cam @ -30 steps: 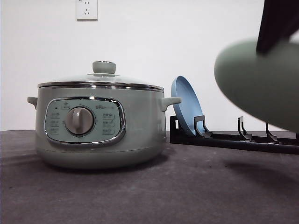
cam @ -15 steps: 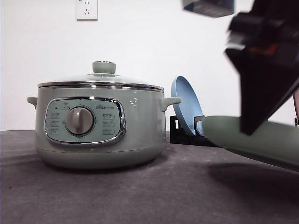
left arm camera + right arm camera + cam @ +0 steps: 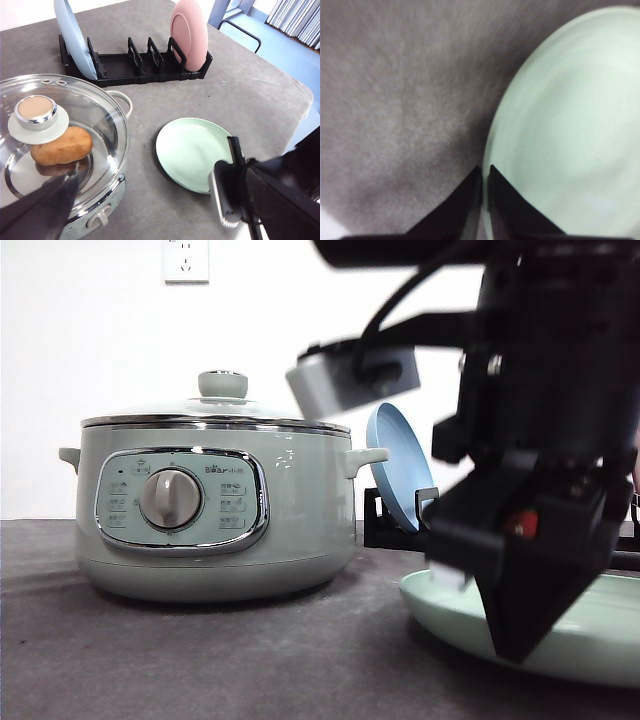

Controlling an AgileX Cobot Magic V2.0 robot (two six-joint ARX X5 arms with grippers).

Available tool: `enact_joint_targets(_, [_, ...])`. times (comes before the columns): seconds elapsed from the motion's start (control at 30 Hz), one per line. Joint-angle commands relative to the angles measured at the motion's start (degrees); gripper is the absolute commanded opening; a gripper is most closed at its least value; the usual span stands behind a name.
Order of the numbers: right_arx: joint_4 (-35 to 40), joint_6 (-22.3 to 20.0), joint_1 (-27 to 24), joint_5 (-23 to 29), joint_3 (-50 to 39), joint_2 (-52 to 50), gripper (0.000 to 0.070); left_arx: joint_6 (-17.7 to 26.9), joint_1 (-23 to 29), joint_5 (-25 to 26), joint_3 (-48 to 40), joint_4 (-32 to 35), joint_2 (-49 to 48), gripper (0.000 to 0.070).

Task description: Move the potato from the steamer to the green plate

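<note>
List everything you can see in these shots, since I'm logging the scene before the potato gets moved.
steamer: one, pale green, lid on, on the table's left side in the front view
potato: one, orange-brown, inside the steamer under the glass lid
green plate: one, mint green, flat on the table to the right of the steamer
blue plate: one, light blue, upright in the rack's end slot nearest the steamer
pink plate: one, pink, upright at the rack's other end
rack: one, black, behind the steamer and green plate
table: one, grey
wall socket: one, white, above the steamer
right end effector: one, black, shut on the green plate's rim
left end effector: one, black, open above the steamer
</note>
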Motion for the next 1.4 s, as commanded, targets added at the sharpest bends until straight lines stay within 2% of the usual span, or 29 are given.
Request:
enact_joint_targets(0.0, [0.4,1.6,1.0,0.4,0.4,0.8,0.0037,0.3,-0.3,0.3,1.1,0.6,0.3,0.0700])
enact_joint_targets(0.07, [0.5,2.4,1.2,0.4,0.4,0.6,0.0120,0.3,-0.3,0.3,1.1,0.6,0.3,0.0700])
enact_joint_targets(0.17, [-0.2,3.4,0.9,0.0,0.8,-0.7,0.0303,0.3,-0.3,0.3,1.1,0.6,0.3,0.0700])
enact_joint_targets(0.23, [-0.8,3.7,0.5,-1.4,1.3,-2.2,0.0378,0.3,-0.3,0.3,1.1,0.6,0.3,0.0700])
enact_joint_targets(0.37, [-1.0,3.9,-1.0,-7.2,2.5,-6.2,0.0418,0.3,-0.3,0.3,1.1,0.6,0.3,0.0700])
enact_joint_targets(0.47, [-1.7,4.9,-3.1,-14.0,4.0,-9.6,0.0441,0.3,-0.3,0.3,1.1,0.6,0.3,0.0700])
enact_joint_targets(0.6, [-2.5,5.1,-6.7,-18.8,6.3,-15.0,0.0555,0.2,-0.3,0.3,1.1,0.6,0.3,0.0700])
enact_joint_targets(0.97, [-5.4,4.0,-20.2,-19.3,12.0,-31.0,0.0567,0.3,-0.3,0.3,1.1,0.6,0.4,0.0700])
enact_joint_targets(1.2, [-12.8,2.0,-29.7,-15.9,12.0,-42.9,0.0568,0.3,-0.3,0.3,1.1,0.6,0.4,0.0700])
enact_joint_targets(1.37, [-15.8,3.2,-33.3,-16.1,12.0,-50.5,0.0594,0.3,-0.3,0.3,1.1,0.6,0.4,0.0700])
